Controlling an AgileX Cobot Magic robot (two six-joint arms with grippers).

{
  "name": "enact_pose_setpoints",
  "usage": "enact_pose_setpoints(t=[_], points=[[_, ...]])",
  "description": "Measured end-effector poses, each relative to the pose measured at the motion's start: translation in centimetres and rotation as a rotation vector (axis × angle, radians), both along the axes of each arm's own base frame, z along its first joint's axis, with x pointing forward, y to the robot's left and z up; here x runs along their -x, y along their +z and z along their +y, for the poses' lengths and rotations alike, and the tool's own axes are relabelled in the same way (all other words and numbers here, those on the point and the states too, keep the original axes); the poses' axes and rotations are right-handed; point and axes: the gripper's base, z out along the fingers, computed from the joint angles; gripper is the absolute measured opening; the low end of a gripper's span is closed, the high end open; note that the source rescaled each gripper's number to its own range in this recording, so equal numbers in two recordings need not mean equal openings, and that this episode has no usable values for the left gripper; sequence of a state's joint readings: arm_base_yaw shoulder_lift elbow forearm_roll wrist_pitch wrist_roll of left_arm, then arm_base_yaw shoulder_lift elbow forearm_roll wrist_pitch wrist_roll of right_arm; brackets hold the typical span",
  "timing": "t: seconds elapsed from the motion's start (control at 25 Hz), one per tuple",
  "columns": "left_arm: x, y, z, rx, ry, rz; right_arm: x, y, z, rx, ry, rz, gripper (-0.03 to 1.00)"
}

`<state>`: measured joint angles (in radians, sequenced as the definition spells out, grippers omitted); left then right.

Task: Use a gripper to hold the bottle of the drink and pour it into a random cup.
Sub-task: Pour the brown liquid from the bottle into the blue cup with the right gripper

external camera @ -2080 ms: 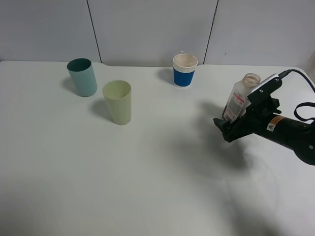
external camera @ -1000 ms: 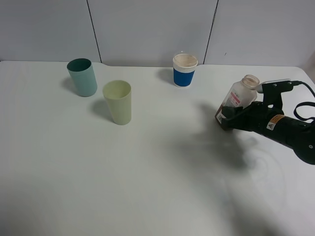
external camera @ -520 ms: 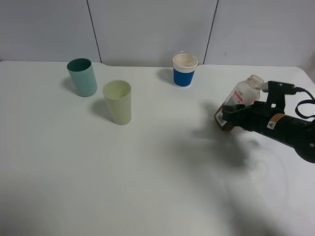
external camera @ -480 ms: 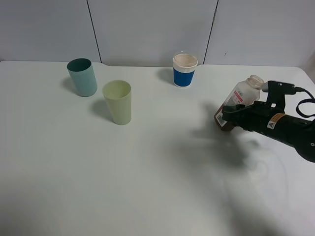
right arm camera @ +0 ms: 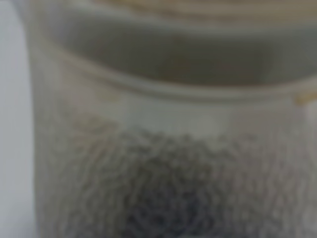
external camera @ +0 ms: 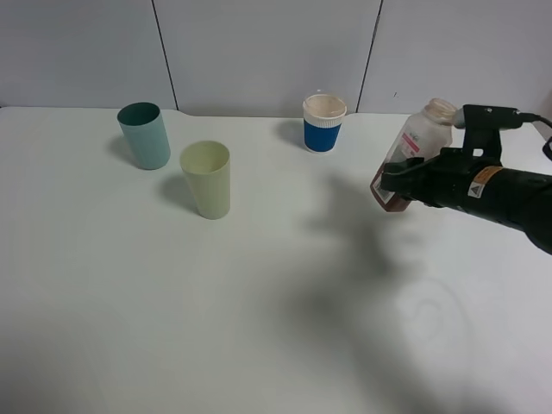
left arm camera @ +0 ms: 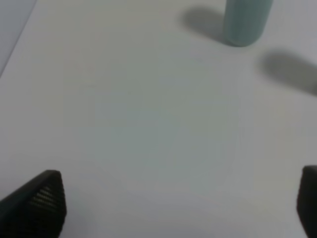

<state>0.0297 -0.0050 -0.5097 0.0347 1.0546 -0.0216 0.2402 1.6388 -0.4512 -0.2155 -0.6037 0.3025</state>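
My right gripper is shut on the bottle of the drink, a clear bottle with a white-and-pink label and brown liquid low in it. It hangs above the table at the right, leaning with its open mouth up and to the right. In the right wrist view the bottle fills the picture as a blur. Three cups stand on the table: a blue-and-white one at the back, left of the bottle, a pale green one and a teal one at the left. My left gripper is open over bare table.
The white table ends at a grey panelled wall behind the cups. In the left wrist view the teal cup stands ahead of the open fingers. The right arm's black cable trails off at the right edge.
The right gripper has lifted the bottle off the table and carried it up and slightly toward the back. The cups have not moved.
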Motion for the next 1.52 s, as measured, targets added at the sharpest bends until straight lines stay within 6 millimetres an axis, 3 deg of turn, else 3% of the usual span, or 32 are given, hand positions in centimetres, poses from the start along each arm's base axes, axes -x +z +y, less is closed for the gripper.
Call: enact_pose_setpoints(t=[0.32,0.44,0.56,0.8,1.08,1.52], points=[[0.0,0.0,0.0,0.0,0.0,0.0,-2.1,3.2,5.9,0.113,0.142,0.065,0.0],[0.0,0.0,0.0,0.0,0.0,0.0,-3.9,5.4,7.8,0.106,0.158,0.038,0.0],[0.0,0.0,0.0,0.0,0.0,0.0,-5.6,6.3,8.9,0.106,0.154,0.045,0.0],[0.0,0.0,0.0,0.0,0.0,0.0,-8.6,5.1,10.4,0.062,0.113,0.096,0.0],[0.0,0.0,0.0,0.0,0.0,0.0,-9.9,3.0,11.1,0.02,0.084,0.147,0.0],[0.0,0.0,0.0,0.0,0.0,0.0,-10.6,3.9,11.9,-0.258,0.009,0.109,0.0]])
